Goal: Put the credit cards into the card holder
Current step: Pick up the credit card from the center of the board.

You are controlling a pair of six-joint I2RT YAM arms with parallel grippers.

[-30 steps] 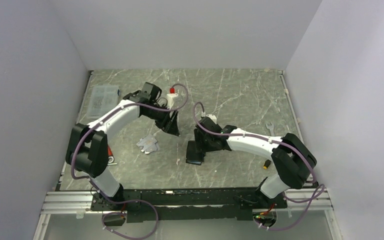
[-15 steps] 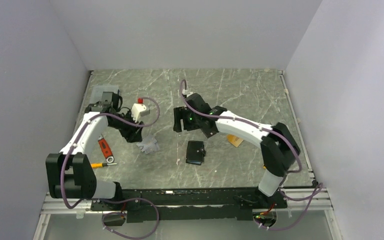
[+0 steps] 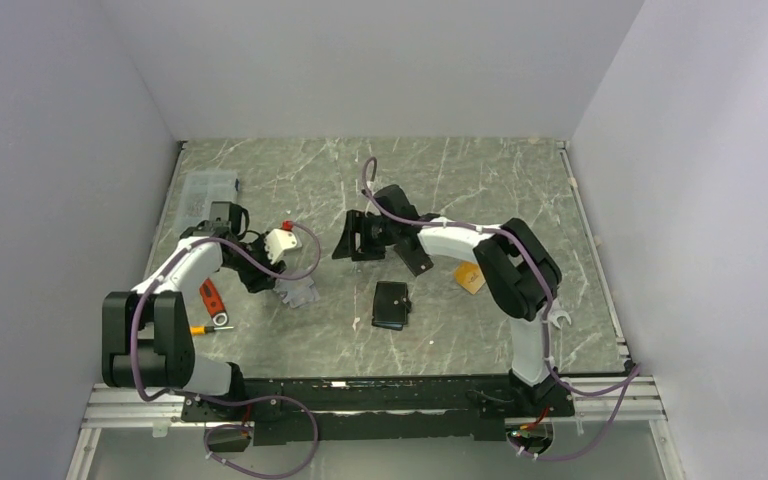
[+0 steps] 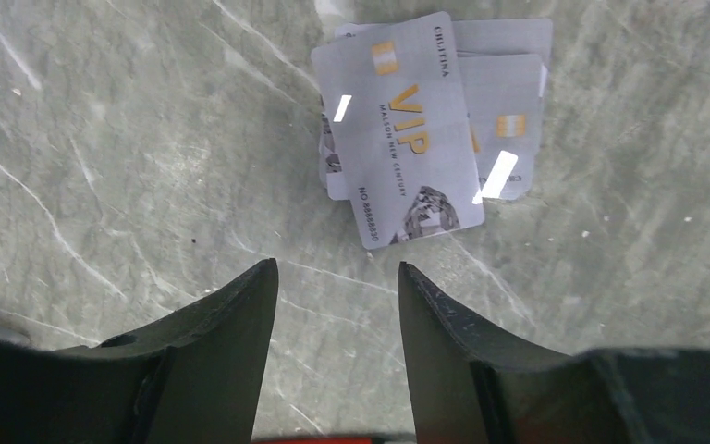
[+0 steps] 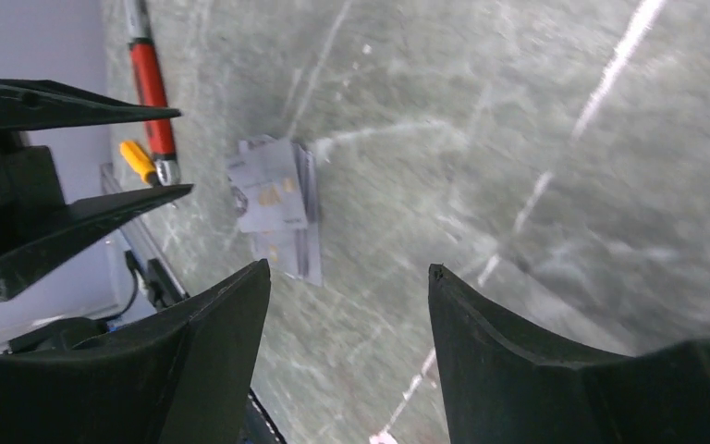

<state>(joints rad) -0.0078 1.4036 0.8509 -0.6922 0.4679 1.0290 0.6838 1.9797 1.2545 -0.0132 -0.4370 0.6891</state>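
Note:
A pile of silver-grey "VIP" cards (image 4: pixel 407 129) lies on the table, just ahead of my left gripper (image 4: pixel 337 268), which is open and empty. The pile also shows in the top view (image 3: pixel 298 292) and the right wrist view (image 5: pixel 277 199). An orange-tan card (image 3: pixel 470 278) lies beside my right forearm. The black card holder (image 3: pixel 391 305) lies closed at the table's middle, apart from both grippers. My right gripper (image 5: pixel 347 268) is open and empty, hovering left of the centre (image 3: pixel 345 242) and facing the pile.
A clear plastic box (image 3: pixel 208 190) stands at the far left. A red-handled tool (image 3: pixel 210 298) and a yellow screwdriver (image 3: pixel 200 328) lie by the left arm. A wrench (image 3: pixel 558 318) lies at the right. The left gripper's fingers (image 5: pixel 83 222) show in the right wrist view.
My left arm has drawn back from the middle to the card pile at the left. My right gripper has left the card holder and swung up and left.

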